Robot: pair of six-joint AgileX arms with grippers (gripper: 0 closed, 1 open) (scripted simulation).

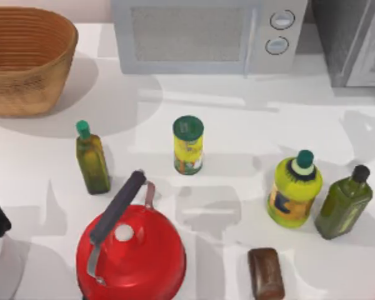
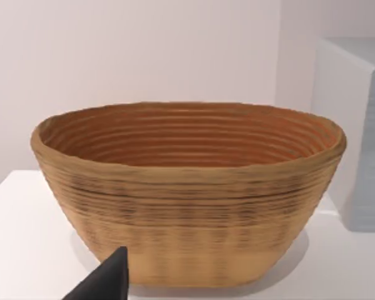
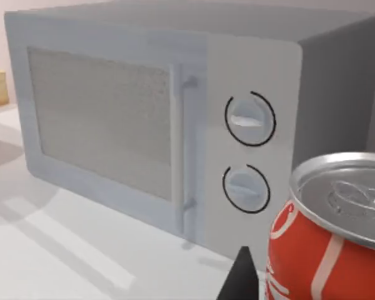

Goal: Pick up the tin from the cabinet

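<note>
Tin (image 3: pixel 331 231), red with a silver top, sits against your right gripper's dark finger (image 3: pixel 240 278) before the white microwave (image 3: pixel 156 119); you cannot tell how the jaws stand.

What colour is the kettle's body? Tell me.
Red, clearest in the top view: kettle.

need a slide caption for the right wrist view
Red soda can close to the right wrist camera, white microwave with two round knobs behind.
</note>
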